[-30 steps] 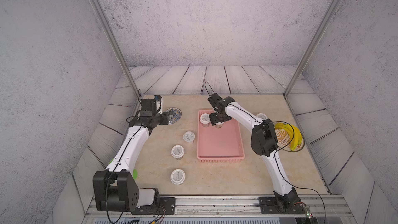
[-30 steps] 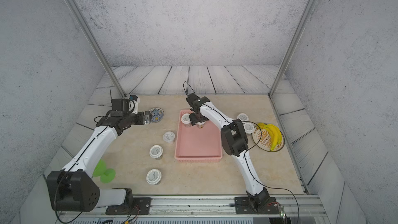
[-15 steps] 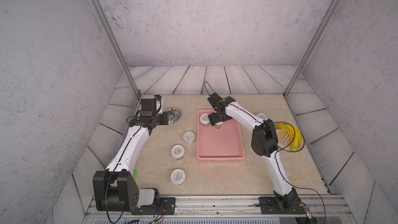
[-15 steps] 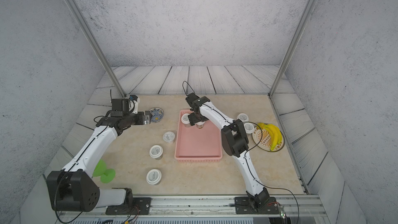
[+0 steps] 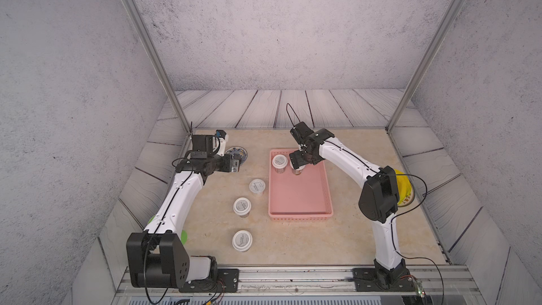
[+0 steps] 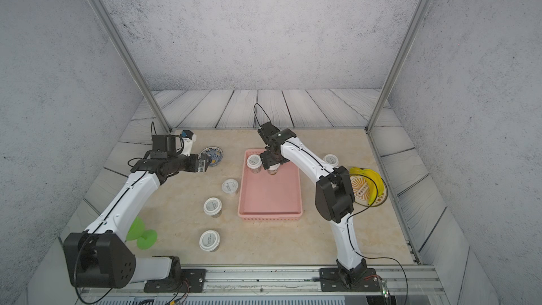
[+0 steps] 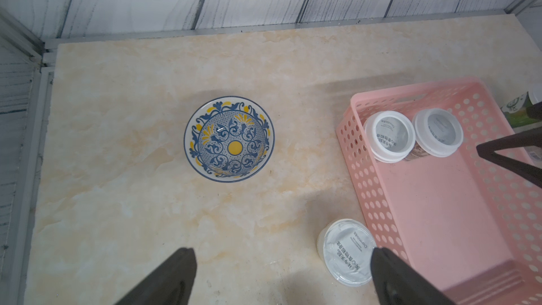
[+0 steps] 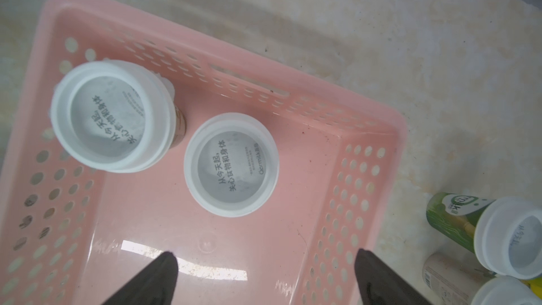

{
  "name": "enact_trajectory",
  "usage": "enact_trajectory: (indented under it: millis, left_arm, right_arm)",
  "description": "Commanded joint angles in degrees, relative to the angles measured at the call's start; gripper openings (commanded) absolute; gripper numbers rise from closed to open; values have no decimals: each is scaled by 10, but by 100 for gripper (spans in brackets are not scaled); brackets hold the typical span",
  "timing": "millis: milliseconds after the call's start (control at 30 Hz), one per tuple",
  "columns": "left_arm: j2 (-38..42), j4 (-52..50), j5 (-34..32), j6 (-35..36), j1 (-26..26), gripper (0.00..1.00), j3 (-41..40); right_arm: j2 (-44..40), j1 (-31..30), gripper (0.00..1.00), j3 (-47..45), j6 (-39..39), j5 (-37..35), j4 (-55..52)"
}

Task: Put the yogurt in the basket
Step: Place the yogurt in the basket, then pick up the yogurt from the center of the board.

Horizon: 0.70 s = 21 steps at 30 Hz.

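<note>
Hovering over the far end of the pink basket [image 8: 366,118], the right gripper [image 8: 264,262] has its jaws spread wide with nothing between them. Just ahead of those open jaws, one yogurt cup [image 8: 231,165] stands upright on the basket floor, clear of both fingertips [image 8: 167,262]. A second cup [image 8: 111,118] sits beside it, off toward one jaw's side and closer to the basket's corner, standing upright near the perforated wall. Beyond the other jaw, outside the basket, two more cups show in the right wrist view: a green-sided one [image 8: 510,239] and a beige one [image 8: 448,277] just next to it.

The left gripper [image 7: 281,262] is also fully open and empty, held above the bare table [image 7: 132,200]. Ahead of its jaws lies the blue-patterned bowl [image 7: 229,139]; a cup [image 7: 347,252] stands on the table just inside one fingertip [image 7: 384,262], touching or nearly touching the basket's outer wall.

In both top views, two further cups [image 5: 242,206] [image 5: 242,240] stand on the table well apart from either gripper, on the left arm's side of the basket. A plate with bananas [image 6: 369,189] rests behind the right arm's elbow, and a green object [image 6: 140,233] lies beside the left arm's base.
</note>
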<state>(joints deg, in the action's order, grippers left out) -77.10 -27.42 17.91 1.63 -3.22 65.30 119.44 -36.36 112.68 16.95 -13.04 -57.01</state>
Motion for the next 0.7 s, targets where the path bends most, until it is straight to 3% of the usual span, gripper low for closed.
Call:
enact_trajectory:
  millis: [0,467,667]
  left_arm:
    - [4,-19,32,35,4,98,-5]
    - [23,-117,76,120,0,99,-14]
    - [36,-158,66,144,-2,99,-30]
  right_arm:
    - [-36,-2,98,-25,4,-22,4]
    - [-134,-2,99,-138,-8,-62,36]
    - [-192,-1,99,-213,-12,-77,62]
